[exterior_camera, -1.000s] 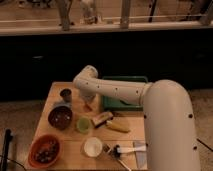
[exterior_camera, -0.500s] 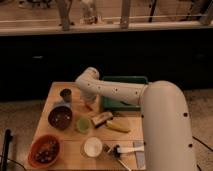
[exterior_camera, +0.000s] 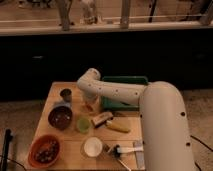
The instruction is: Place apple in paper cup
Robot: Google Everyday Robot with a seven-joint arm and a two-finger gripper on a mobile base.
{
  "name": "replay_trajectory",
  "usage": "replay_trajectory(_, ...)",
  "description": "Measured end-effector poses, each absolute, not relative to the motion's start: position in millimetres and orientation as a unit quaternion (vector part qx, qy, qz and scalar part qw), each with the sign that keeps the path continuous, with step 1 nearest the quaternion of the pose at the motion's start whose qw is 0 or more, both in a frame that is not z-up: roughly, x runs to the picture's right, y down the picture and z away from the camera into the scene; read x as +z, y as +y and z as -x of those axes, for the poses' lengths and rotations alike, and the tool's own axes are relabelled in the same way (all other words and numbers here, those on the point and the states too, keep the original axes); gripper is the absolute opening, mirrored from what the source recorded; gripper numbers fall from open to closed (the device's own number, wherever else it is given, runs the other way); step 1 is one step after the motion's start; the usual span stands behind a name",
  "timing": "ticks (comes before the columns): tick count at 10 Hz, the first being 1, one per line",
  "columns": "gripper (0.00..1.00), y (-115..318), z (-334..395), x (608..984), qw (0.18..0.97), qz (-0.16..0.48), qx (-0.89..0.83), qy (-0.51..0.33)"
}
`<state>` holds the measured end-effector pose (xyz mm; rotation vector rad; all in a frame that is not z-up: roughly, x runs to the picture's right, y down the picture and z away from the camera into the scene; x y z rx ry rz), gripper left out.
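My gripper [exterior_camera: 90,104] hangs down from the white arm over the back middle of the wooden table [exterior_camera: 55,95], right of the dark grey metal cup [exterior_camera: 65,94]. A small red-orange shape that looks like the apple [exterior_camera: 89,107] shows at the gripper's tip; I cannot tell whether it is held or resting on the table. The white paper cup [exterior_camera: 92,146] stands upright near the table's front edge, well in front of the gripper. The small green cup [exterior_camera: 83,124] stands between the two.
A dark bowl [exterior_camera: 60,116] is at the left and an orange bowl [exterior_camera: 45,150] with dark contents at the front left. A green tray [exterior_camera: 125,92] is at the back right. A brown block [exterior_camera: 102,119], a yellow corn-like item [exterior_camera: 119,127] and utensils [exterior_camera: 125,149] lie right of the cups.
The arm has sunk slightly toward the table and shifted a little to the right. The things on the table have not moved.
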<state>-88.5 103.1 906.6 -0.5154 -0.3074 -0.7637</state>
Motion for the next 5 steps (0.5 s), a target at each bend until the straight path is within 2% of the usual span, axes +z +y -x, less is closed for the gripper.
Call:
replay_trajectory(2, 0.21, 100.8, 85.6, 908.6, 0.884, 0.246, -0.370, -0.147)
replay_trajectory(4, 0.05, 96.5, 88.1, 906.4, 0.881, 0.243, -0.378, -0.146)
replay_trajectory(5, 0.00, 91.7, 90.1, 901.3, 0.880, 0.239, -0.384, -0.146)
